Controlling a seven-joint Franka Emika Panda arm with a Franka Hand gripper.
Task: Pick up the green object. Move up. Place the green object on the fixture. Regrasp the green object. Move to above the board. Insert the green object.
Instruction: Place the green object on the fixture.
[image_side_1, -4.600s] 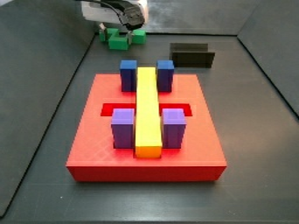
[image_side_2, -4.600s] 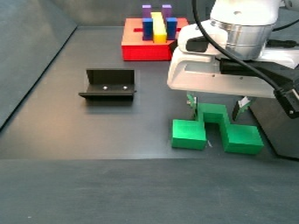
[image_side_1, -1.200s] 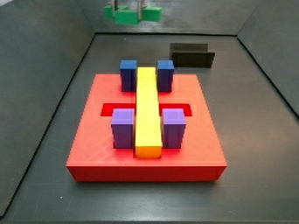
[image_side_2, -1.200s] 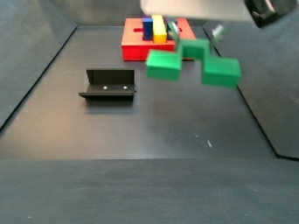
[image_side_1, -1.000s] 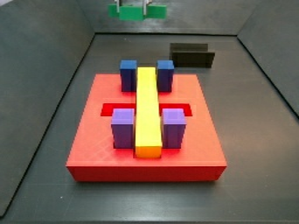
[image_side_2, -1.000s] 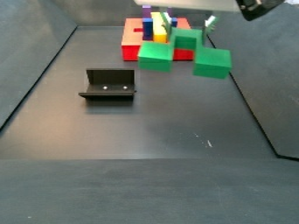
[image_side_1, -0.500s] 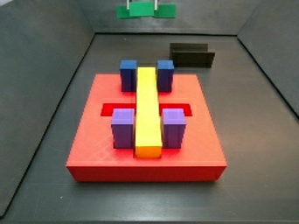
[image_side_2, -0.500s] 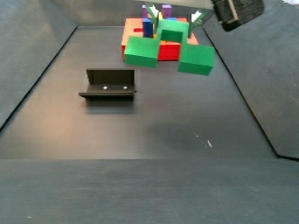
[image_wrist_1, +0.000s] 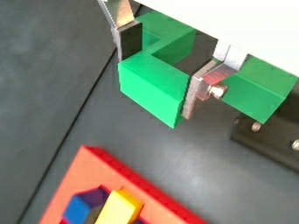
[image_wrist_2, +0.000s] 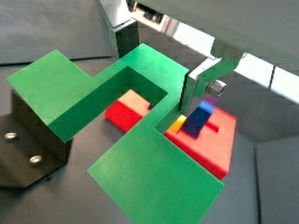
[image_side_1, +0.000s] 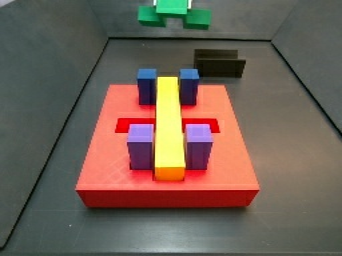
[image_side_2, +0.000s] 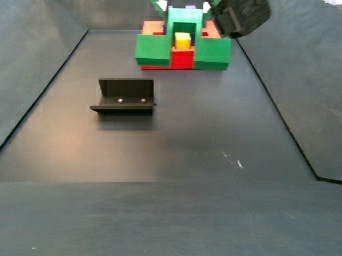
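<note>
My gripper (image_wrist_1: 156, 81) is shut on the green object (image_wrist_1: 153, 77), with its silver fingers (image_wrist_1: 201, 87) pressed on either side of the raised middle cube. Two separate feet stick out from the middle part in both wrist views. In both side views the green object (image_side_2: 183, 46) hangs high in the air, well off the floor (image_side_1: 174, 13). The red board (image_side_1: 167, 150) with its blue and purple blocks and yellow bar lies below. The black fixture (image_side_2: 124, 97) stands empty on the floor, apart from the gripper.
Grey walls enclose the dark floor (image_side_2: 174, 160). A dark part of the arm (image_side_2: 242, 15) shows at the upper edge in a side view. The fixture (image_side_1: 221, 63) sits behind the board's far right corner. The board's red edge (image_wrist_1: 105, 179) shows under the piece.
The gripper lifted the green object off the floor and carried it up and across. Over the last second the piece kept rising and shifting sideways.
</note>
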